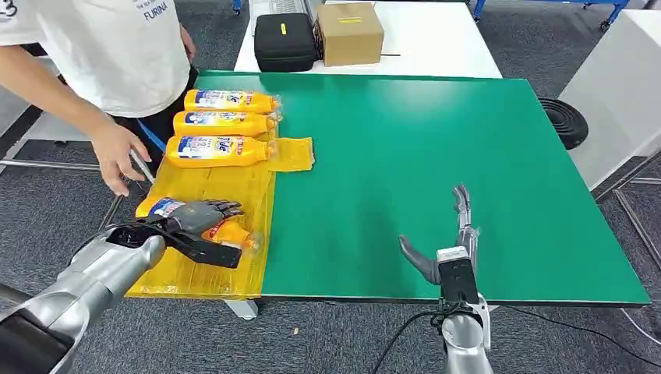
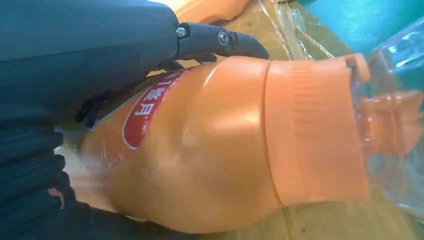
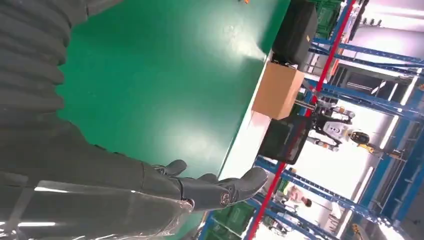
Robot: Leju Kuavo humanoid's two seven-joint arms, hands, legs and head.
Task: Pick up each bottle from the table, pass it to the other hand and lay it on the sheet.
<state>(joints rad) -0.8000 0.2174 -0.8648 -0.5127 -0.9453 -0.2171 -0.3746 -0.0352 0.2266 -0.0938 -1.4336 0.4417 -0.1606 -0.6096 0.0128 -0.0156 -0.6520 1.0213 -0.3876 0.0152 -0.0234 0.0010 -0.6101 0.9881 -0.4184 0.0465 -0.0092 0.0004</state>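
Three bottles [image 1: 226, 125]: I saw them lying in a row at the sheet's [image 1: 195, 276] far end.
Left hand [image 1: 204, 222]: let go of the fourth bottle [image 2: 225, 145] on the sheet's near half.
Right hand [image 1: 448, 234]: released, fingers apart, over the green bench [image 1: 436, 132].

bottle [image 2: 210, 150]: glossy orange plastic (ribbed cap) | sheet [image 1: 204, 269]: shiny yellow film | table [image 1: 436, 156]: matt green

The left arm reaches in from the lower left, its left hand [image 1: 201, 220] open over a bottle [image 1: 226, 232], fingers [image 2: 220, 40] straight over its body. The right arm extends forward, its right hand [image 1: 456, 234] flat with fingers straight, thumb [image 1: 417, 259] splayed aside, holding nothing.
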